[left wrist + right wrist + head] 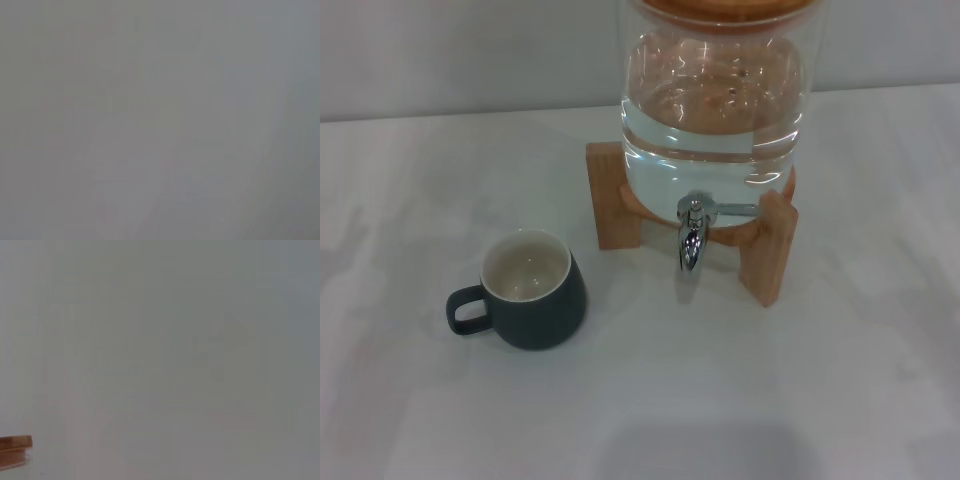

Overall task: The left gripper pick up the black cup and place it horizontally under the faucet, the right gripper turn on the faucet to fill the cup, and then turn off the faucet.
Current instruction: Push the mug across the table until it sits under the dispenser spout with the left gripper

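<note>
Upright, the black cup [527, 291] stands left of the faucet [692, 238].

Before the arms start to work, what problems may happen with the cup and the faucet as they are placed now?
1. The cup stands left of the faucet, not under the spout; opening the lever early would likely wet the table.
2. The handle points left, toward the robot's left side, so a pincer closing on the rounded body may slip.
3. The stand's front leg is close beside the spout, so the cup may knock it when moved in.
</note>
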You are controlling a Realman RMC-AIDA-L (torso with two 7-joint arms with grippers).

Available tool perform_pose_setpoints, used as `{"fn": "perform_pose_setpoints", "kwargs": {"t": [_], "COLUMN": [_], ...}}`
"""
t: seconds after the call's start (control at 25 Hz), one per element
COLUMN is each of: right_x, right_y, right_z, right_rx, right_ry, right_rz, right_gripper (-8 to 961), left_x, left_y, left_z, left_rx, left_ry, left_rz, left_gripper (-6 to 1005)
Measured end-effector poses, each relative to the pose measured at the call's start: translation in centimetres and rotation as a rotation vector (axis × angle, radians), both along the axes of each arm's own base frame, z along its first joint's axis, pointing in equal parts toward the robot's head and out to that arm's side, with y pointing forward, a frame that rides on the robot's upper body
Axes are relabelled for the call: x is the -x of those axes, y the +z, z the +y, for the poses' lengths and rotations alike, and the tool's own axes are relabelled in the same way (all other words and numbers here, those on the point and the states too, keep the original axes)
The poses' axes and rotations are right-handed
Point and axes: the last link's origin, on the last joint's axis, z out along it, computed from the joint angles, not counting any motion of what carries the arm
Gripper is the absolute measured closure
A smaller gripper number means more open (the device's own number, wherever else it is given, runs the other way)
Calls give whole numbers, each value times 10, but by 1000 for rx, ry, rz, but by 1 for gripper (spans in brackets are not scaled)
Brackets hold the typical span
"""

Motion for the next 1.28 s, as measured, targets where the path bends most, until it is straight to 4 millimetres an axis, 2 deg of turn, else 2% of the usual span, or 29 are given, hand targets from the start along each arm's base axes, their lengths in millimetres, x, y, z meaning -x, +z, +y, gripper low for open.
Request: {"fn": "perform_pose_setpoints", "kwargs": {"t": [0.8, 1.08, 1.28], "right_x": [1, 1, 0], "right_y": [0, 1, 1], "right_z": [1, 0, -3], "right_rx": [0, -7, -10], "right_ry": [7, 6, 2], "right_rz": [-1, 1, 1], "right_gripper": [111, 111, 112], "left_x": [-2, -1, 2], "left_y": [0, -1, 6], "left_z": [4, 0, -5], "left_rx": [17, 36, 70], "left_ry": [-5, -13, -41], "left_rz": [19, 0, -7], "left_gripper": [111, 110, 111]}}
